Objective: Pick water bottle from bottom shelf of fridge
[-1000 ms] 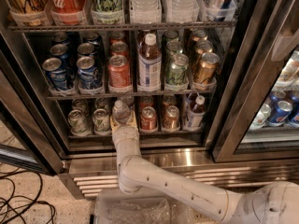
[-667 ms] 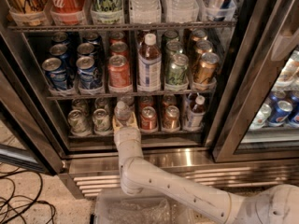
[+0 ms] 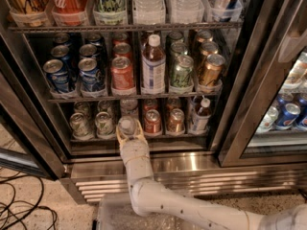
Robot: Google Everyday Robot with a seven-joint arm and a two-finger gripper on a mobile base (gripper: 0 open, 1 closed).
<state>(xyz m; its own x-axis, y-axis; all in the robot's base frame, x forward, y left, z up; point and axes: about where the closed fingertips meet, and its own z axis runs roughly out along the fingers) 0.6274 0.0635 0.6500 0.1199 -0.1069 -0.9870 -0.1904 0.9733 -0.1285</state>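
1. The water bottle (image 3: 127, 125) is tipped forward at the front of the bottom shelf (image 3: 163, 138) of the fridge (image 3: 192, 162). It has a silver-green can (image 3: 103, 122) just beside it on one side and a red can (image 3: 152, 121) just beside it on the other. The claw (image 3: 128, 132) reaches up from below on the white arm (image 3: 136, 162) and sits around the bottle's upper part. It is clamped on the bottle.
2. If the hold loosens, the smooth clear plastic would probably slide out as the arm draws back. The bottle would then drop onto the steel sill or the ribbed grille (image 3: 192, 183) below.
3. If the squeeze is too hard, the thin ribbed wall would likely buckle. That could make the grip shift or the bottle twist.
4. The two cans leave little room. Any sideways drift on the way out would likely nudge one of them and tip it or push it back down its lane.
5. The bottle's base may catch on the front lip of its clear lane tray. A straight pull would then tilt it further forward instead of freeing it.
6. Lifting too far to clear that lip risks striking the rack above (image 3: 96, 98).
7. The arm passes close over the sill, so a low retreat could scrape it.
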